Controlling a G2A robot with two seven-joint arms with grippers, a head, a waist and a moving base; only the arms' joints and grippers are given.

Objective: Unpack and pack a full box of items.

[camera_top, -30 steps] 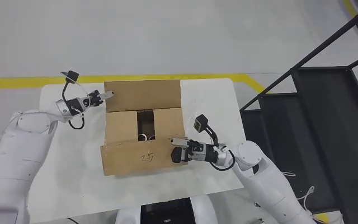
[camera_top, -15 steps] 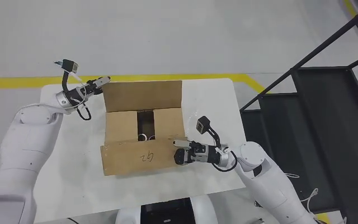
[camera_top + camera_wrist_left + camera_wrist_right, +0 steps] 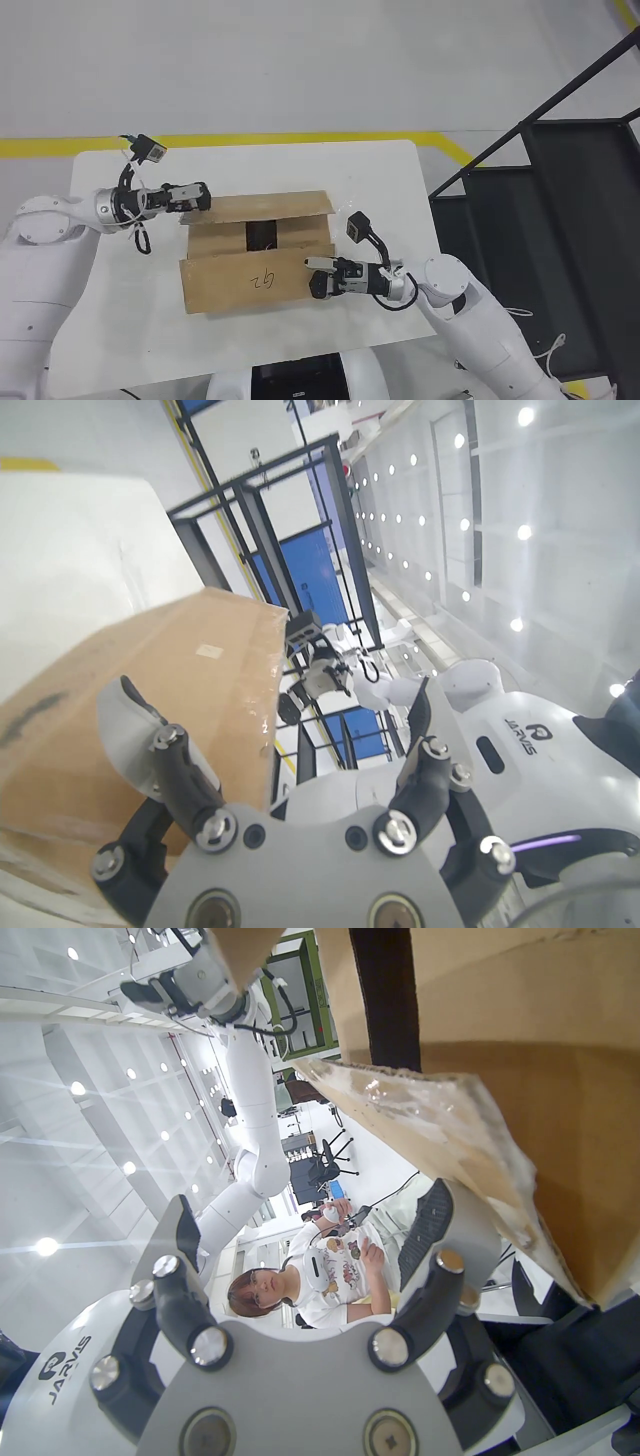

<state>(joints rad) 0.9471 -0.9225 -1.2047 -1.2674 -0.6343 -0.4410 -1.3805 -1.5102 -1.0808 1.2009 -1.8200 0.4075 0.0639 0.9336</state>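
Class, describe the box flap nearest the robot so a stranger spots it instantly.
On the table stands one cardboard box. Its near flap has the right claw at its end. Unlike the far flap, tilted over the opening, it lies spread outward and bears handwriting.

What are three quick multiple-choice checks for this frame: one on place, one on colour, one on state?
1. Where is the left gripper?
A. at the left end of the far flap of the box
B. down inside it
C. over the stairs

2. What colour is the floor line beyond the table?
A. red
B. yellow
C. blue

3. How is the box's top?
A. taped shut
B. partly covered, with a dark gap showing
C. flaps cut off

Answers:
1 A: in the top view it sits at that flap's left corner.
2 B: a yellow stripe runs past the table's far edge.
3 B: the opening shows dark between the far flap and the near flap.
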